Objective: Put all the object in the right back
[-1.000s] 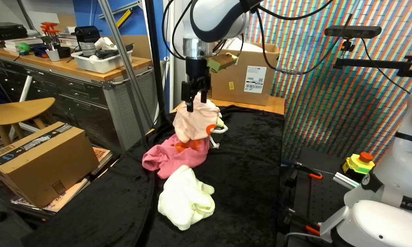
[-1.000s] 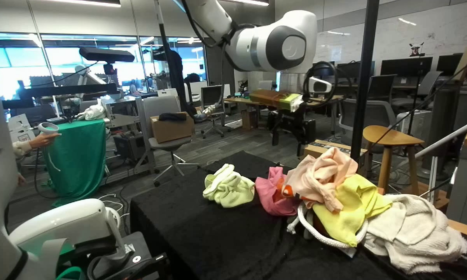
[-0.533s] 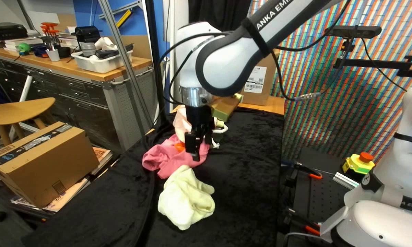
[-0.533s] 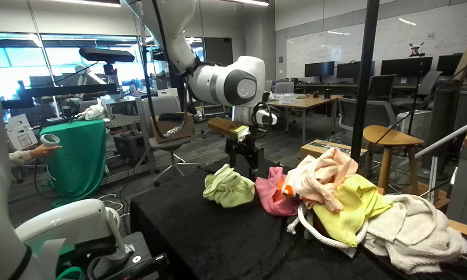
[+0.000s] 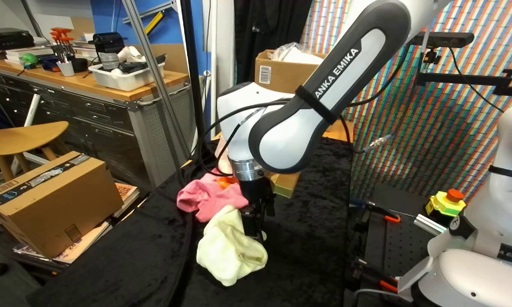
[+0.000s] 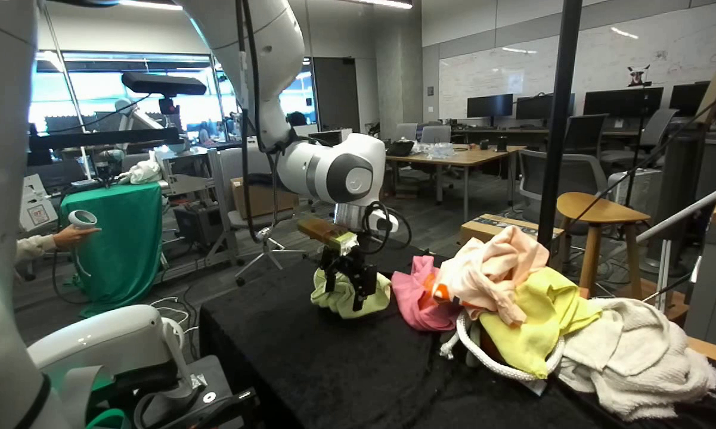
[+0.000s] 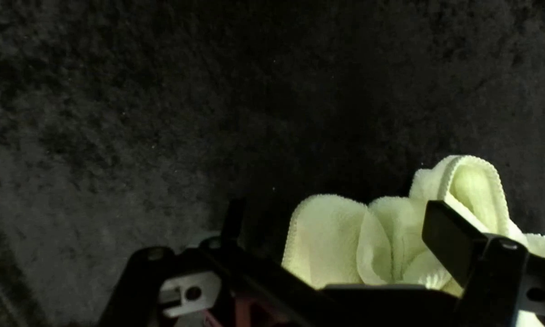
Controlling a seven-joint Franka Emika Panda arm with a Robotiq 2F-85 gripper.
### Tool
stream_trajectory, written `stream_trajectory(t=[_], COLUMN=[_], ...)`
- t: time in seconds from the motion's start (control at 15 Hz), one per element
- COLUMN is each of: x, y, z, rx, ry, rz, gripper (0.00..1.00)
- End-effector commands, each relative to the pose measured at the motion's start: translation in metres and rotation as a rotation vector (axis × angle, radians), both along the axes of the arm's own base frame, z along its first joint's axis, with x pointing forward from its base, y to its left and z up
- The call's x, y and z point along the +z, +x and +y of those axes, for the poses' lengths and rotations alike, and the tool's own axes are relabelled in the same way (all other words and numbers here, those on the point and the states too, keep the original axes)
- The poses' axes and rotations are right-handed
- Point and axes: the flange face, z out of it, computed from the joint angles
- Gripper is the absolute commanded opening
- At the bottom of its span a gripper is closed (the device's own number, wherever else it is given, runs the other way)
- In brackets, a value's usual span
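At the pale yellow cloth (image 5: 230, 258), the gripper (image 6: 345, 293) has its jaws wide apart, nothing held; being off-centre, it may pinch one fold and lose it.

- Between the jaws of the gripper (image 7: 336, 218) in the wrist view: pale yellow cloth (image 7: 324, 240), running on past one jaw; a free strip beside the other.
- Ahead of the jaws: free room over the black cover (image 7: 254, 91).
- Near the jaws, to one side: pink cloth (image 5: 213, 196).
- Farther from the jaws: heaped peach cloth (image 6: 489, 268), a black pole (image 6: 559, 119).
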Motion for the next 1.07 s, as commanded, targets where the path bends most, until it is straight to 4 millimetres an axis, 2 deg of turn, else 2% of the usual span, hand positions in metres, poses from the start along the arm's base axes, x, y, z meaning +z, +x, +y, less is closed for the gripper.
stream_trajectory(t=[0.0, 0.2, 0.6, 1.0], x=[-0.011, -0.007, 0.020, 0.030], y=[0.000, -0.001, 0.005, 0.013], z=[0.015, 0.028, 0.042, 0.062], rx=[0.030, 0.053, 0.109, 0.193], ry=[0.009, 0.036, 0.057, 0.092], rz=[-0.004, -0.002, -0.038, -0.079], gripper=[1.00, 1.00, 1.00, 1.00])
